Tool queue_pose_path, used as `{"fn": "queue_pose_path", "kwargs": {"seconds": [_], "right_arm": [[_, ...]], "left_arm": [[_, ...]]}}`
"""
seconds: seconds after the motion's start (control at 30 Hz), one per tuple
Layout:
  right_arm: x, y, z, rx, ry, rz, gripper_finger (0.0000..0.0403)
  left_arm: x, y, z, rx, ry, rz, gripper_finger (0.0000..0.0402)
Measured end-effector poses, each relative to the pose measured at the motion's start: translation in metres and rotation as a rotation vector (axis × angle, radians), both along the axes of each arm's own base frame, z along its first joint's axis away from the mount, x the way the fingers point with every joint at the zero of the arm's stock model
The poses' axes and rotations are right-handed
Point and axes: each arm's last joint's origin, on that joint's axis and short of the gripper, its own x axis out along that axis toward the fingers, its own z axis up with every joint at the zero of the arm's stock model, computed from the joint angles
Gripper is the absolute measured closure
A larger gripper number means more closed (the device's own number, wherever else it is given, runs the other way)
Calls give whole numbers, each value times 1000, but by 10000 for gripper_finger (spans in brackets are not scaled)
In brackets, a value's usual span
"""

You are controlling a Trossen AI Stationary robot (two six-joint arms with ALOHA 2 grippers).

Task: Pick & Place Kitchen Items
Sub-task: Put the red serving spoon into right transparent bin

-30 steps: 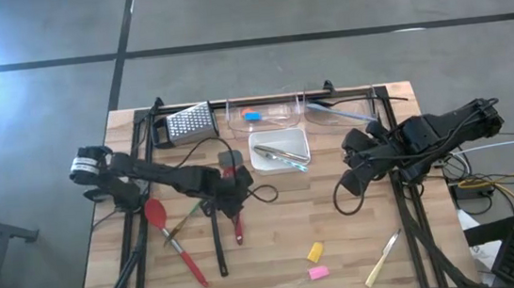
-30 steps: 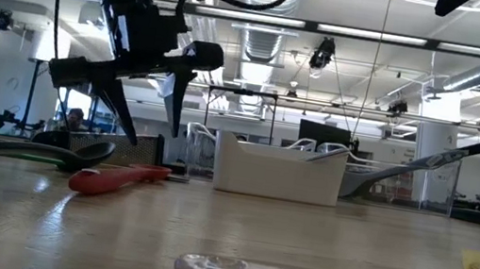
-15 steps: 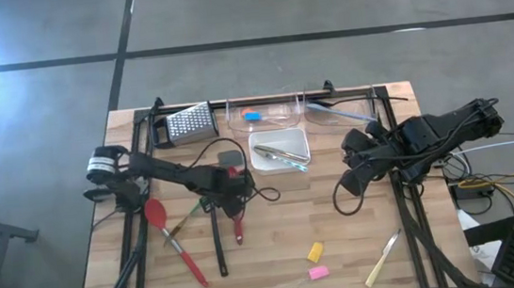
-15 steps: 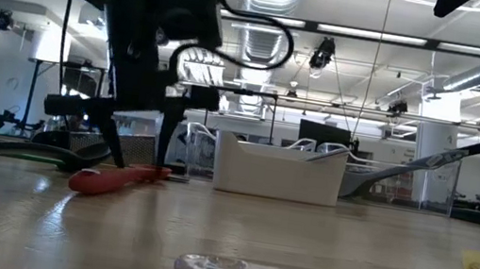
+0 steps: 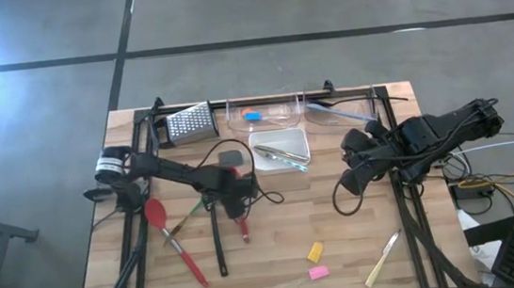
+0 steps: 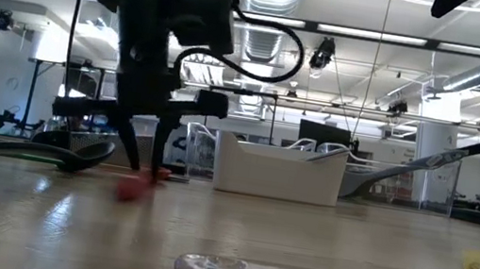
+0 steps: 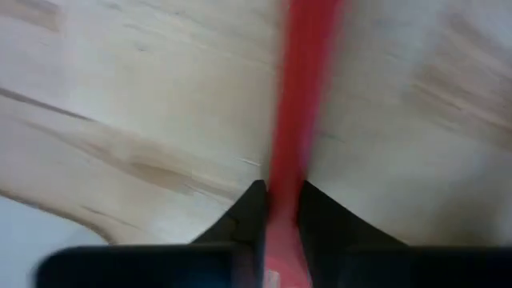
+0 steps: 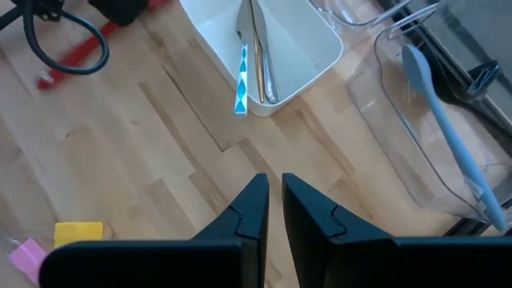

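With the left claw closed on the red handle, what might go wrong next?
1. The left claw pinches the red-handled spatula on its thin handle; judging by the left wrist view, the long tool may swing or slip when lifted.
2. A black cable loops beside the grasp; it might snag.
3. The black long-handled spoon lies close alongside and may get nudged.

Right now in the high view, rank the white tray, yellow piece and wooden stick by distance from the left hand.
1. White tray, just beyond the left hand, toward the bins.
2. Yellow piece, nearer the front edge.
3. Wooden stick, front right corner.
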Motion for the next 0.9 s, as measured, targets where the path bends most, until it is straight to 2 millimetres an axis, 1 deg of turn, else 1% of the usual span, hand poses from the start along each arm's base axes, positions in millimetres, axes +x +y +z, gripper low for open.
{"fn": "queue_pose_path", "kwargs": {"seconds": [0.03, 0.17, 0.3, 0.43, 0.53, 0.67, 0.9], "right_arm": [[0, 0, 0, -5, -2, 0, 369], [0, 0, 0, -20, -8, -2, 369], [1, 0, 0, -19, -11, -2, 369], [1, 0, 0, -18, -12, -2, 369], [1, 0, 0, -17, -13, -2, 369], [1, 0, 1, -20, -11, 3, 369], [1, 0, 0, -25, -7, 13, 369]], "left_arm": [[3, 0, 2, -4, -18, 4, 358], [12, -1, 8, -20, -78, -2, 358], [17, -1, 15, -13, -100, -13, 358], [21, 0, 25, 11, -123, 23, 358], [25, -2, 38, -9, -132, 124, 358], [31, -6, 61, -85, -180, 298, 358], [37, -9, 104, -309, -335, 587, 358]]}}
